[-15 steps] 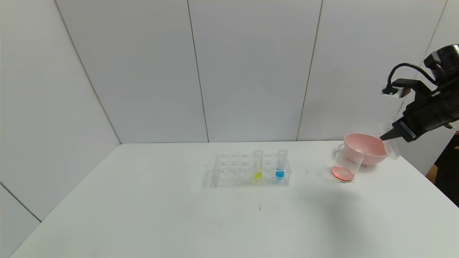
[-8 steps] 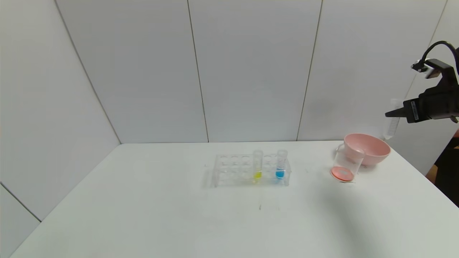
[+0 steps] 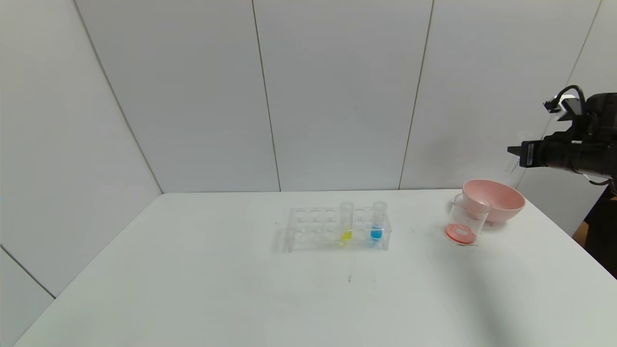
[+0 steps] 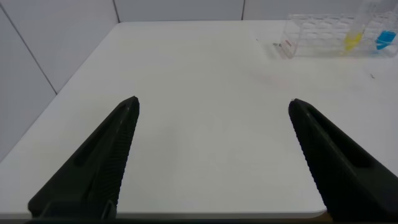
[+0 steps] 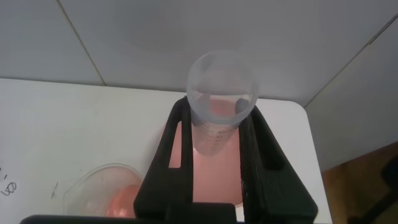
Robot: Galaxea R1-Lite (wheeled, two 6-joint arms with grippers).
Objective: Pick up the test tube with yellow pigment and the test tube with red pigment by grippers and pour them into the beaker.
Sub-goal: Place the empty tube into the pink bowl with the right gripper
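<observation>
Holding emptied red-pigment tube (image 5: 222, 99) clamped in right end effector (image 5: 217, 134) above pink bowl (image 3: 499, 198) | beaker (image 3: 466, 222) holds red | yellow tube (image 3: 346, 222) racked | left end effector (image 4: 214, 134) spread, idle | release tube low into bowl.

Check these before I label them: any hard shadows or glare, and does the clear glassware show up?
Head view: soft even light, no glare; a faint shadow on the table before the beaker; the clear rack barely stands out. Right wrist view: the pink bowl shows through the test tube in the right gripper. Left wrist view: no hard shadows under the open left gripper.
</observation>
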